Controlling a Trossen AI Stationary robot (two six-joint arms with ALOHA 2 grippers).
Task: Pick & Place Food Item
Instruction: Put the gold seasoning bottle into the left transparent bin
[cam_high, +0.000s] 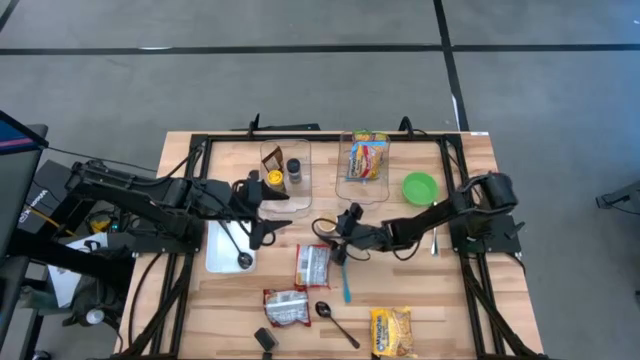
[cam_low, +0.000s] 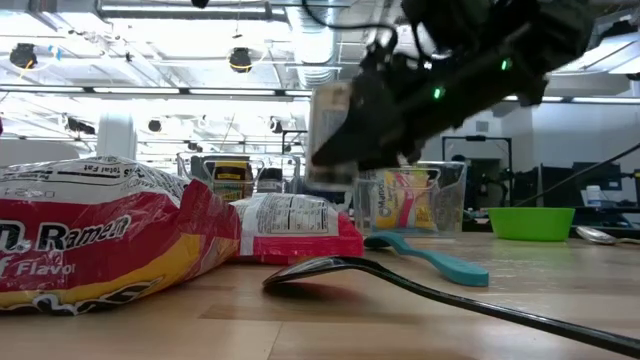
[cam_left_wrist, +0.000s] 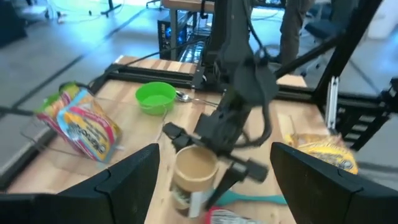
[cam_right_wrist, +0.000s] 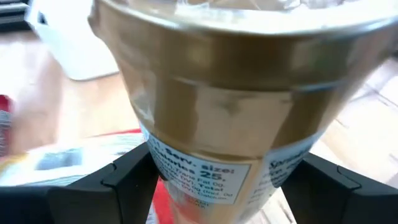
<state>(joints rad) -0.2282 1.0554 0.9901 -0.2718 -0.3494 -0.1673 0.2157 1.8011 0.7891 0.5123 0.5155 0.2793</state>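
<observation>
A brown jar (cam_left_wrist: 195, 169) with a tan lid and a white label is held in my right gripper (cam_high: 338, 228) near the table's middle. It fills the right wrist view (cam_right_wrist: 224, 93) and shows above the packets in the low view (cam_low: 330, 125). My left gripper (cam_high: 268, 222) is open and empty, just to the jar's left, with its fingers pointing toward the jar. A red ramen packet (cam_high: 312, 265) lies flat on the table below the jar. My right gripper pinches the jar's body (cam_right_wrist: 163, 158) below the lid between its two fingers (cam_right_wrist: 127, 180), one on each side. The fingers come roughly level from the table's right. The jar is lifted clear of the table and stands roughly upright.
Two clear bins stand at the far edge, one (cam_high: 285, 165) with small items and one (cam_high: 365, 160) with a colourful packet. There is a green bowl (cam_high: 420, 187), a white tray (cam_high: 215, 255) with a ladle, a teal spatula (cam_high: 346, 285), a black spoon (cam_high: 335, 322), and packets (cam_high: 288, 308) (cam_high: 390, 332) near the front.
</observation>
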